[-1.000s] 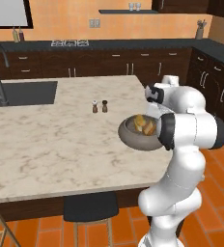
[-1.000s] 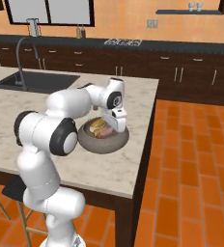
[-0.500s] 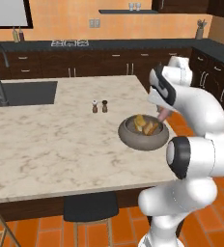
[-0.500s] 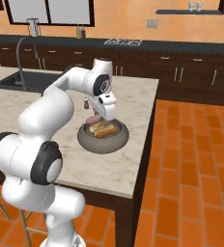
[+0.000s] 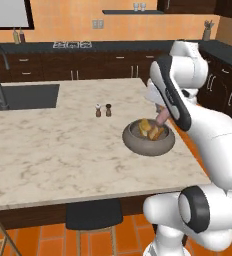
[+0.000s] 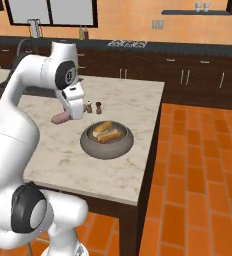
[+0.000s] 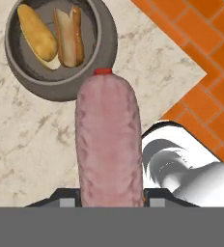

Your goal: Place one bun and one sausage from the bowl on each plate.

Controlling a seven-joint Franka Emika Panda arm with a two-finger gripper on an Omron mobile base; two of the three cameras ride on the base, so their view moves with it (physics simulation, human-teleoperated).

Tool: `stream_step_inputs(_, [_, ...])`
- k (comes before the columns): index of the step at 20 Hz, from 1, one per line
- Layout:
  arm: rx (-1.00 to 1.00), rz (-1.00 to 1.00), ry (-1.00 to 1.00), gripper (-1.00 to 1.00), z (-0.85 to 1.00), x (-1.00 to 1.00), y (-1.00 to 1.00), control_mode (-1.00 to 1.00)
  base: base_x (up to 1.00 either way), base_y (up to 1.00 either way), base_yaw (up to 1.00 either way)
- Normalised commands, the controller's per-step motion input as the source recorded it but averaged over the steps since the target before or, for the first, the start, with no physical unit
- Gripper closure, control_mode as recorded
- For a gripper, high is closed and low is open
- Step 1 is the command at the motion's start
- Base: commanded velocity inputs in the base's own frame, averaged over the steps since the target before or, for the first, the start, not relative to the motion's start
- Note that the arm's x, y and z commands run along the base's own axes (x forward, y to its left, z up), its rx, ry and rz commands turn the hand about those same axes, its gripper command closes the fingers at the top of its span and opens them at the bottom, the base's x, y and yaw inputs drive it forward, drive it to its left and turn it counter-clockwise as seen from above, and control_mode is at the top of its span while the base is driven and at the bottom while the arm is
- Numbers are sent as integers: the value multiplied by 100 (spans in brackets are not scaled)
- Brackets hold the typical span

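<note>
My claw (image 7: pixel 109 195) is clenched on a pink sausage (image 7: pixel 109 144), which hangs lifted above the marble counter (image 5: pixel 53 150). Far left on the counter is the sink (image 5: pixel 23 96); nearer the middle stand two small shakers (image 5: pixel 103 110). The bowl (image 6: pixel 107 142) sits near the counter's right edge, just beside the sausage, with two buns (image 7: pixel 36 38) in it. Right of the counter is orange tile floor (image 6: pixel 198 165).

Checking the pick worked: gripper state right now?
Gripper: closed on the pink sausage, lifted clear of the grey-brown stone-look bowl.
</note>
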Motion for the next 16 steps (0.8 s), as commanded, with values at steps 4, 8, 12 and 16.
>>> stream_step_inputs(4, [0,0,2,100,68,-66,50,-100,0,0,0])
stream_step_inputs(8, [0,0,1,100,11,-17,12,100,-71,54,0])
stream_step_inputs(12, [0,0,0,100,0,0,0,100,-90,100,0])
stream_step_inputs(16, [0,0,0,100,0,0,0,100,-29,100,0])
